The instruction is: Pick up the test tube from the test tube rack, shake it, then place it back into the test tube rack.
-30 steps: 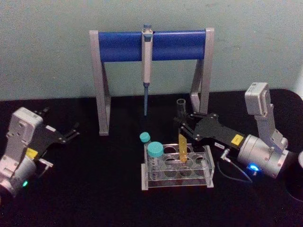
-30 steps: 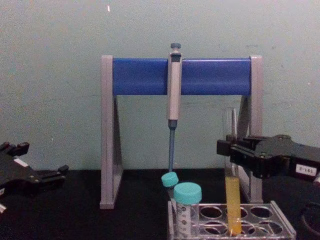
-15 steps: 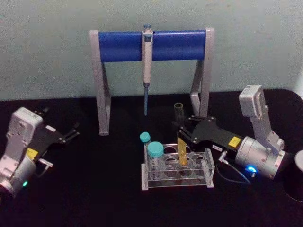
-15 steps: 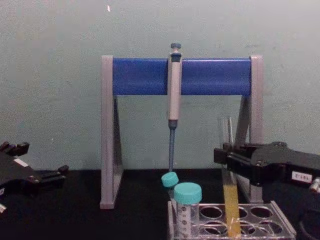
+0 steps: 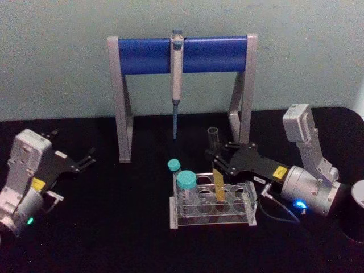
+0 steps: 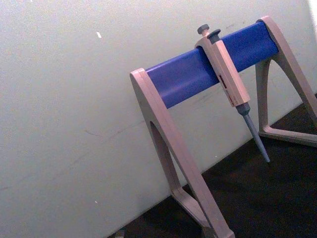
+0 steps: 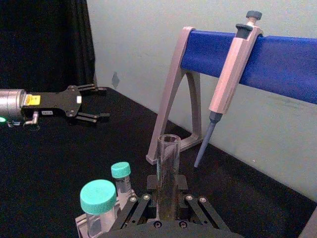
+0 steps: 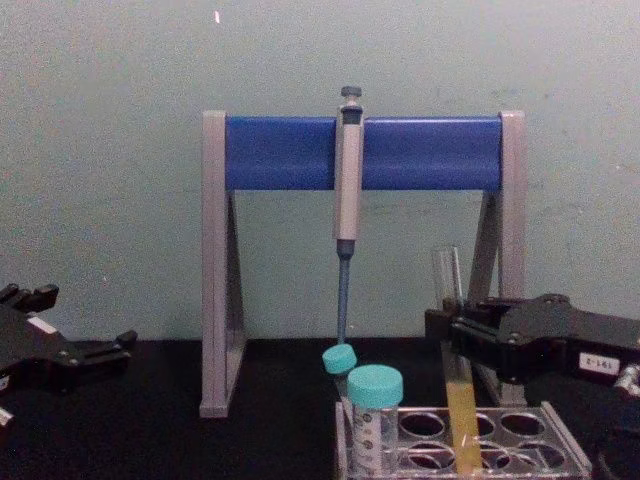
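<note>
The test tube (image 5: 214,149) is a long clear glass tube with yellow-orange liquid in its lower part. It stands slightly tilted, its lower end inside a hole of the clear test tube rack (image 5: 210,219). My right gripper (image 5: 218,159) is shut on the test tube's middle, just above the rack. From the side, the test tube (image 8: 449,290) rises above the right gripper (image 8: 450,338) and dips into the rack (image 8: 545,447). The right wrist view looks down over the fingers at the open rim of the test tube (image 7: 168,157). My left gripper (image 5: 86,158) is parked open at the far left.
Two teal-capped tubes (image 5: 186,181) stand at the rack's left end. A grey-and-blue pipette stand (image 5: 182,54) with a hanging grey pipette (image 5: 176,74) rises behind the rack. A dark round object (image 5: 358,199) sits at the right edge.
My right gripper has come down and slightly left with the test tube, sinking its lower end deeper into the rack. The left arm has not moved.
</note>
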You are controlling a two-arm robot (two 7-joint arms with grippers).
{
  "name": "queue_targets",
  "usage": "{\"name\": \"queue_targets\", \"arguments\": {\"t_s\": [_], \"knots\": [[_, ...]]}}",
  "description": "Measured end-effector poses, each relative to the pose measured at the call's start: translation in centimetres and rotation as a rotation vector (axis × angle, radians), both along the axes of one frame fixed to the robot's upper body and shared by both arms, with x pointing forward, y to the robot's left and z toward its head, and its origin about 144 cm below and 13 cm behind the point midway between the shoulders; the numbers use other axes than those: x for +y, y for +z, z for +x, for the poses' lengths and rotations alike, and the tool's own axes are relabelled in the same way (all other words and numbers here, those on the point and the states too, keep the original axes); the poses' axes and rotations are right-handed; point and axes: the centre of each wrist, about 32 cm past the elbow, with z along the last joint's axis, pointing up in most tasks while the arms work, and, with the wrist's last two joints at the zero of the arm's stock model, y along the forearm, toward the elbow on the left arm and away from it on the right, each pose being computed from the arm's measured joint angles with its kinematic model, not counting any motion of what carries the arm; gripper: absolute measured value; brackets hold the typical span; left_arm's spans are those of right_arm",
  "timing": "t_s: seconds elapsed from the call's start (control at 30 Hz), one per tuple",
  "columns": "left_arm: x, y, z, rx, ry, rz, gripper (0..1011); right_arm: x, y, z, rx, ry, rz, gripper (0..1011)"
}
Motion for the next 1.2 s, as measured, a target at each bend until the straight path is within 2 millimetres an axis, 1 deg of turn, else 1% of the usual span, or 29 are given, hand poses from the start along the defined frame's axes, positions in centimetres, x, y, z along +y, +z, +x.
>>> {"name": "queue_targets", "arguments": {"t_s": [1.2], "knots": [[0.00, 0.00, 0.00, 0.000, 0.000, 0.000, 1001, 0.07, 0.04, 0.06, 0.025, -0.006, -0.019, 229]]}}
